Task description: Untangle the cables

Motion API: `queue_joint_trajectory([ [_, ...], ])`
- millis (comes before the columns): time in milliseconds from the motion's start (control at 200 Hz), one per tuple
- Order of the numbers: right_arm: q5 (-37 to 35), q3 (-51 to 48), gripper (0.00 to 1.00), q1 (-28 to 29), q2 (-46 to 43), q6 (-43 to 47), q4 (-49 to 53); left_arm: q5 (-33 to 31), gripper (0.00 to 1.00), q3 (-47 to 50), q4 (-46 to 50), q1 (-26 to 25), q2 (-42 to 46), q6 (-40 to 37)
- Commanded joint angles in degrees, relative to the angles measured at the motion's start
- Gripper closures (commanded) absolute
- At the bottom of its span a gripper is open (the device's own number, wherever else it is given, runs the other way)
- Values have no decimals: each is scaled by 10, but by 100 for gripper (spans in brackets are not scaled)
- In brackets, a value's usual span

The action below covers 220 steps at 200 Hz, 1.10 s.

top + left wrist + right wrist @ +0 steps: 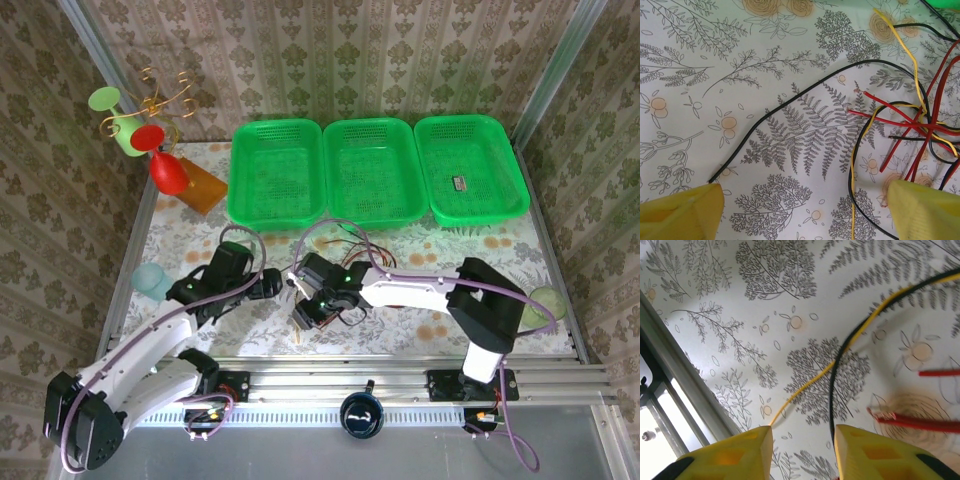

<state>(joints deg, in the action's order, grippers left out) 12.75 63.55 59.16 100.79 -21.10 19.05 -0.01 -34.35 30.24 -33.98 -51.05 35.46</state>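
**A:** What is the surface, and what sort of room is it?

**B:** A table (pixel 420 335) under a white cloth printed with grey ferns and small orange flowers. Cream damask wallpaper (pixel 300 60) closes it in on the left, far and right sides. A metal rail (pixel 400 385) runs along the near edge.

**A:** What stands on it, counted?

**B:** Three green plastic mesh baskets (pixel 372 122) sit in a row along the far side. The right one has one small dark object (pixel 461 184) in it. In the far left corner is one gold wire stand (pixel 160 90) with two plastic goblets by it, one green (pixel 104 98) and one red (pixel 168 174). One orange-brown block (pixel 200 185) lies beside them. Two white robot arms (pixel 420 290) reach in from the near edge.

**A:** And the cables?

**B:** Thin, flexible cables (pixel 360 248) in red, yellow and black lie in one tangle at the middle of the table, just near of the middle basket. Their knot (pixel 925 125) is too crossed to count the strands. One long black strand (pixel 790 105) trails out of it to the left.

**A:** The claws?

**B:** The left claw (pixel 805 186) is spread wide above the cloth at the left edge of the tangle. A yellow and a black strand cross the space between its yellow fingers, and it grips neither. The right claw (pixel 802 429) is partly open, low over the cloth. A black strand runs into its gap and a yellow one meets a fingertip. The gap is far wider than either, so nothing is clamped.
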Motion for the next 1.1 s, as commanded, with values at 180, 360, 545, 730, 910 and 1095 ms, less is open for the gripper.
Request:
queue_joint_trajectory([
  [180,3,54,67,5,59,5,71,27,18,23,39,43,51,42],
  [360,-8,73,66,5,83,-2,93,42,20,41,62,74,97,50],
  [545,-21,106,74,6,118,-6,133,47,20,44,79,105,124,47],
  [730,-16,108,95,6,119,-4,133,52,21,31,85,105,131,39],
  [910,-7,80,100,5,63,24,90,64,23,-15,88,104,139,9],
  [1095,-9,34,100,-23,-66,33,26,69,26,-83,82,93,140,-24],
])
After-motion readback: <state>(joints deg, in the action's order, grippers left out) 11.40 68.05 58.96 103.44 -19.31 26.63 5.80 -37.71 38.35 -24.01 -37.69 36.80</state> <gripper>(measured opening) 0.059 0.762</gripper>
